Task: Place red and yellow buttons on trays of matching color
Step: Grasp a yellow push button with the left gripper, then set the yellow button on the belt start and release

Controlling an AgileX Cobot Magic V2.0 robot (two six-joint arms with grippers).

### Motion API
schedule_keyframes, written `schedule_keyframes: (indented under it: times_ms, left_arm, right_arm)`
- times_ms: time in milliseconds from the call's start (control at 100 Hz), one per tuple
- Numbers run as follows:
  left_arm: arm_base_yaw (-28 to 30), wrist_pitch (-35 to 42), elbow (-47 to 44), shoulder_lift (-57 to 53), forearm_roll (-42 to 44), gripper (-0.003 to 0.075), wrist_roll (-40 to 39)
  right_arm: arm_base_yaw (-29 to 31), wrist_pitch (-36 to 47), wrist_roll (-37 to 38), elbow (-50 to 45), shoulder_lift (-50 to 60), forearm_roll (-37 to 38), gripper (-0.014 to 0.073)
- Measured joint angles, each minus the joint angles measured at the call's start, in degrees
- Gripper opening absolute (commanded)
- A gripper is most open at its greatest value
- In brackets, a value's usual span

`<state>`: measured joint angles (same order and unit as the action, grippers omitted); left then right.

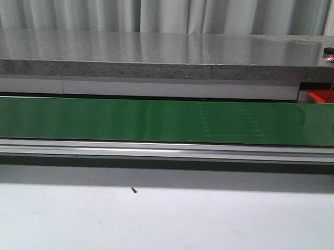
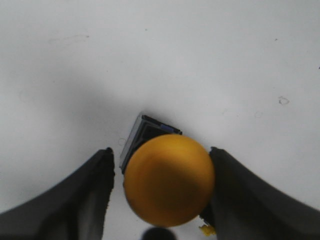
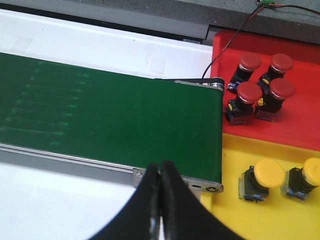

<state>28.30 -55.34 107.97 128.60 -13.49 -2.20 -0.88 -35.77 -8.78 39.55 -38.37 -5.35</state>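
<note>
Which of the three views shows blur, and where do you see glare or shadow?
Left wrist view: the yellow button between the left gripper's fingers looks soft and out of focus, with shadow on the white surface. Front view: pale glare streaks the green belt. Right wrist view: sharp and evenly lit.

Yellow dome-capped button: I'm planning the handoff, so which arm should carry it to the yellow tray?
Left. The left gripper has its fingers either side of the yellow dome-capped button; the right gripper is shut, empty, above the green belt.
</note>
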Motion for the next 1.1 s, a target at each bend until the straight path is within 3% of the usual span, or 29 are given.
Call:
schedule_keyframes:
  times_ms: [280, 440, 800, 1100]
  left_arm:
    - [0.0, 0.35, 0.7, 0.0, 0.0, 0.0086, 0.0]
    - [0.0, -1.99, 4.13, -0.09, 0.0, 0.001, 0.0]
    - [-1.22, -8.35, 5.48, -11.19, 1.28, -0.0009, 3.1]
    - [-6.37, -11.13, 5.36, -20.32, 1.52, -0.0009, 4.08]
  right_arm:
    - [0.0, 0.0, 0.0, 0.0, 0.0, 0.0, -0.0068]
    - [0.0, 0.0, 0.0, 0.0, 0.0, 0.0, -0.0068]
    - [0.0, 0.0, 0.0, 0.0, 0.0, 0.0, -0.0068]
    - [0.0, 0.0, 0.1, 0.0, 0.0, 0.0, -0.0068]
